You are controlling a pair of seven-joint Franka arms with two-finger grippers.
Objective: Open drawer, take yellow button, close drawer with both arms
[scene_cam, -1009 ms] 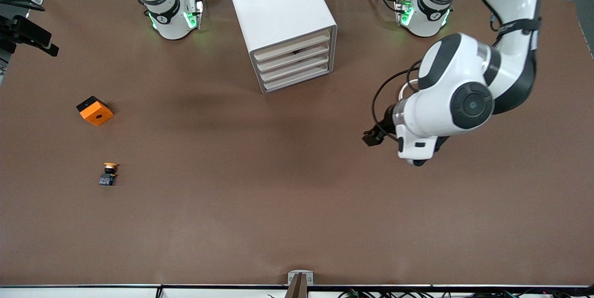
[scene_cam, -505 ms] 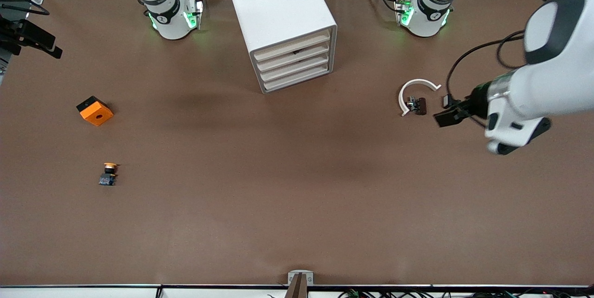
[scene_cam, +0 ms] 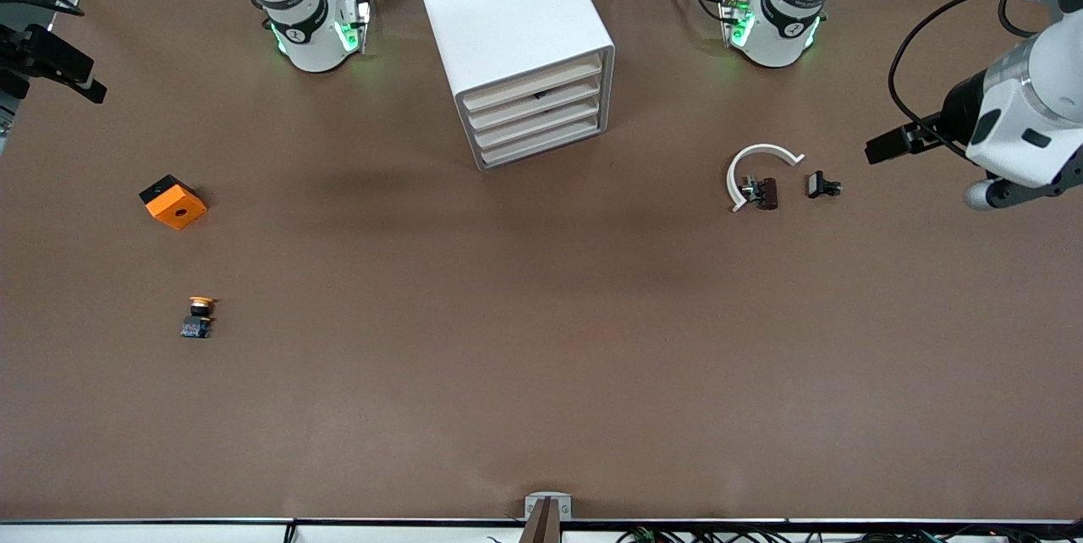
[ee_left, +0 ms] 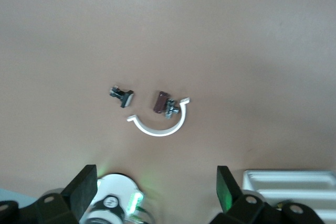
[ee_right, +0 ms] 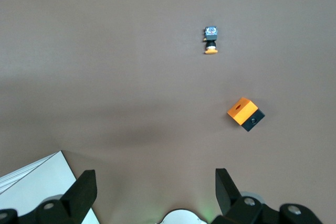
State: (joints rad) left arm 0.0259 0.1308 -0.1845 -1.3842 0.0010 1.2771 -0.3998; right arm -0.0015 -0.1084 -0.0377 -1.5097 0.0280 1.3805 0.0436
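Front view: cabinet [scene_cam: 514, 44] drawers all shut (button [scene_cam: 197, 318] lies outside); left gripper [ee_left: 156, 190], right gripper [ee_right: 155, 192] spread.

both grippers [ee_left: 155, 190] [ee_right: 155, 190] raised, fingers apart

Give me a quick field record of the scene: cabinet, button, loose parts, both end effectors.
cabinet: white cabinet, all four drawers shut
button: button on table toward right arm's end, nearer the front camera than orange block
loose parts: white C-shaped ring with brown clip and black clip beside it, toward left arm's end
left end effector: left end effector open, empty, raised over table
right end effector: right end effector open, empty, raised
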